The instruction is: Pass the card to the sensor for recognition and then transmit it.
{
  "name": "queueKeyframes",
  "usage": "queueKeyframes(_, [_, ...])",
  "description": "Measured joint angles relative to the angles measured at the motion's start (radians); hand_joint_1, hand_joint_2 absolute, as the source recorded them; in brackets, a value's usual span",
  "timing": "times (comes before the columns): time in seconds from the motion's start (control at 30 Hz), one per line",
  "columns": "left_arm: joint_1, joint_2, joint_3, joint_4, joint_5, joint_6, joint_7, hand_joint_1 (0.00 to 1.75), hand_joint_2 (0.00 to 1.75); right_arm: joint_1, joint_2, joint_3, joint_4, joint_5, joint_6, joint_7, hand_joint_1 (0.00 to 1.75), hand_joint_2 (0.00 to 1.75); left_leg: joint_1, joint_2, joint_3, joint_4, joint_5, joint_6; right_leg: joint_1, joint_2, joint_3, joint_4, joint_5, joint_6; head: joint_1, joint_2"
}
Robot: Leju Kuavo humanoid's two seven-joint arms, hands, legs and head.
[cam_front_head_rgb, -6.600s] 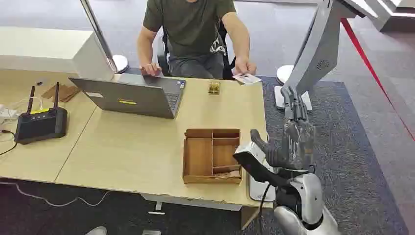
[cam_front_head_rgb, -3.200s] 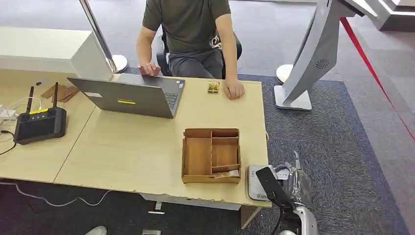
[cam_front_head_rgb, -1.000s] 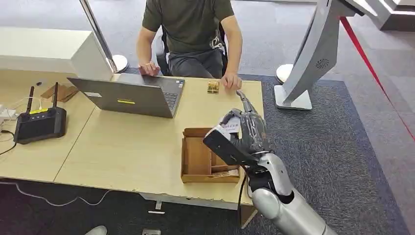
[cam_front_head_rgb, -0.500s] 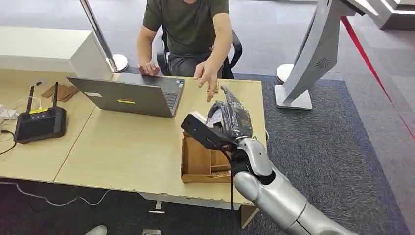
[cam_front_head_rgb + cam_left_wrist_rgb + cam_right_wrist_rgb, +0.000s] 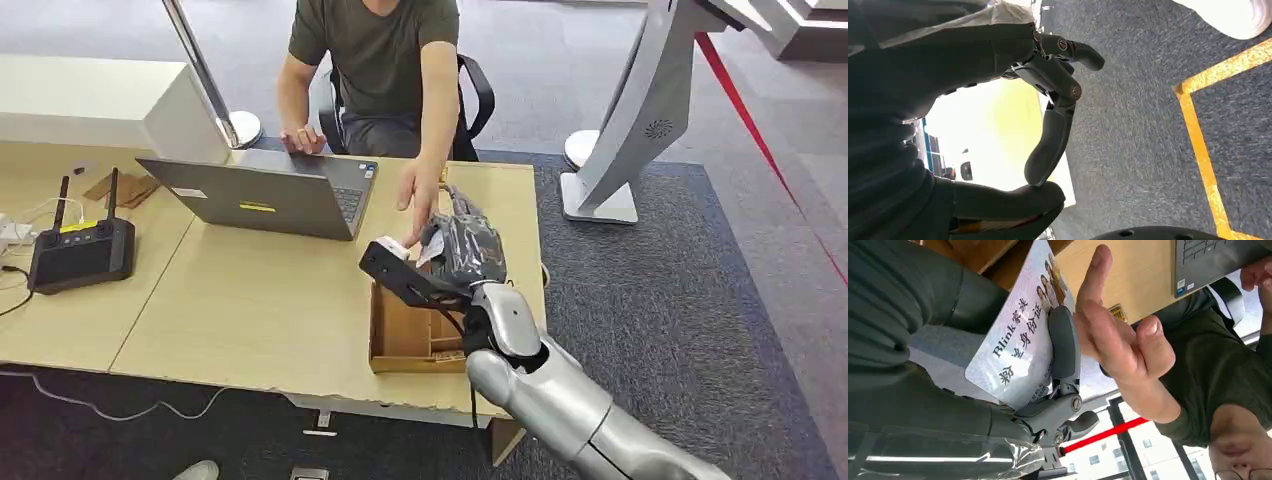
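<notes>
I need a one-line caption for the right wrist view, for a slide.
Right robot hand holds a white printed card as a person's open hand reaches for it.

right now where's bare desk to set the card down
Bare desk lies between the laptop and the wooden tray, reaching toward the router. It is crowded above the tray, where the right hand holds the card by the person's hand.

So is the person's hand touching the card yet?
Cannot tell. In the right wrist view the person's hand overlaps the card held by the robot hand, without plain contact.
</notes>
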Motion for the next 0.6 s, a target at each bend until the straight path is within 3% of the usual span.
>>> queueKeyframes(0.6, [-0.001,0.000,-0.039,0.003,0.007,0.006,0.000,0.00,1.75,-0.017,0.024,0.016,0.051,0.006,0.000,0.000,1.75,1.75,0.000,0.000,0.000,0.000,0.000,0.000,0.000,0.000,0.000,0.000,0.000,0.000,0.000,0.000])
